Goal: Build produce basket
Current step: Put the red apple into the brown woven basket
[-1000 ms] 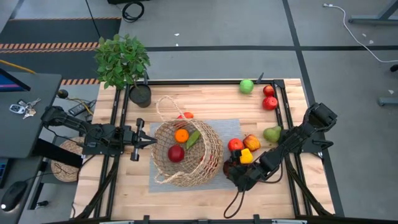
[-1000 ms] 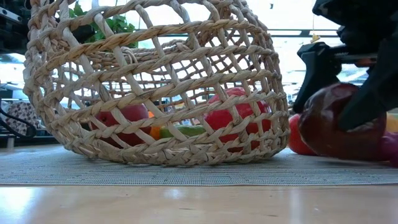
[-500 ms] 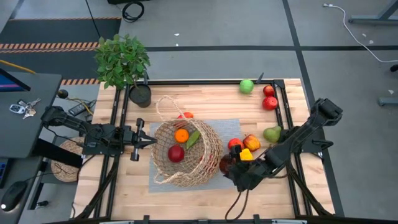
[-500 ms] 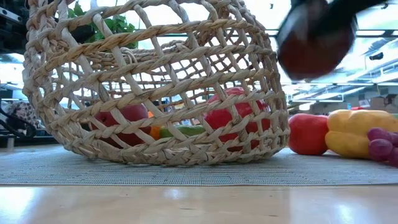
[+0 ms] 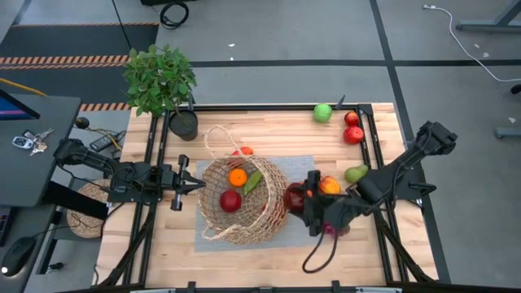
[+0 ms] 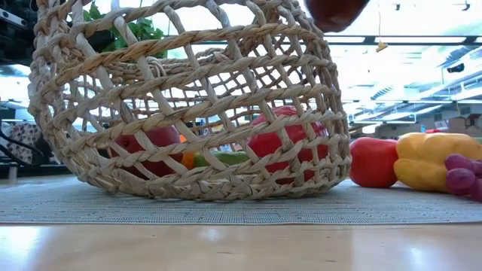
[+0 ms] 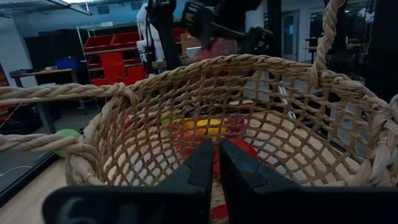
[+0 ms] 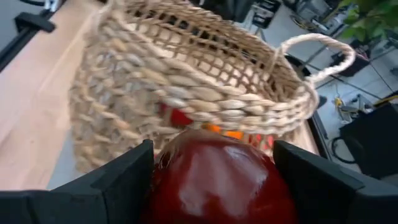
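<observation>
**Dark red apple held beside the wicker basket**

The glossy, dark red apple [image 8: 221, 177] sits clamped between the right gripper [image 5: 299, 198]'s fingers, raised just beside the basket [image 5: 244, 199]'s rim. The round, open-weave tan basket stands on a grey woven mat [image 5: 305, 167], holding an orange [image 5: 237, 177] and a red apple [image 5: 230, 200]. The left gripper [image 5: 189, 184], fingers nearly together, waits at the basket's opposite side.
</observation>
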Action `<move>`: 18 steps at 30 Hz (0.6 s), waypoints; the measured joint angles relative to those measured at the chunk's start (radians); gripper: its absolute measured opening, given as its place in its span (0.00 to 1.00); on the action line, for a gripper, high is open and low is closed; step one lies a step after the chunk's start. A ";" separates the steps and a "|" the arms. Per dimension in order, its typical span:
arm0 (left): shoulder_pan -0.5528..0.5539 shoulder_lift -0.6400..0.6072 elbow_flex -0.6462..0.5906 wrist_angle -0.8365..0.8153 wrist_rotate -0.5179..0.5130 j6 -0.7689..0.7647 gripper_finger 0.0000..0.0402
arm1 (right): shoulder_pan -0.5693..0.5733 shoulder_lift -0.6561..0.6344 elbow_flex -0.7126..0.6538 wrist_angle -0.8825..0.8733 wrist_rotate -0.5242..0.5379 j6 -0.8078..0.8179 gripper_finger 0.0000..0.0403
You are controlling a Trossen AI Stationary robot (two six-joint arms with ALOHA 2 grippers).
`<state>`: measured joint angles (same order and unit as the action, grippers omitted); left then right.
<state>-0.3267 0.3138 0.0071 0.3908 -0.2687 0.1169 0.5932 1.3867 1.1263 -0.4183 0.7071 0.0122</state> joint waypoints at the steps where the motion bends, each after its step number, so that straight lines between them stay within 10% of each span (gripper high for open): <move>1: 0.000 0.000 0.000 0.000 0.000 0.000 0.09 | -0.008 -0.001 0.000 0.003 0.000 -0.001 0.81; 18: 0.000 0.000 0.000 0.000 0.000 0.000 0.09 | -0.049 0.002 0.000 0.025 -0.064 -0.016 0.81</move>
<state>-0.3264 0.3138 0.0074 0.3908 -0.2687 0.1169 0.5440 1.3891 1.1263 -0.3937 0.6433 -0.0036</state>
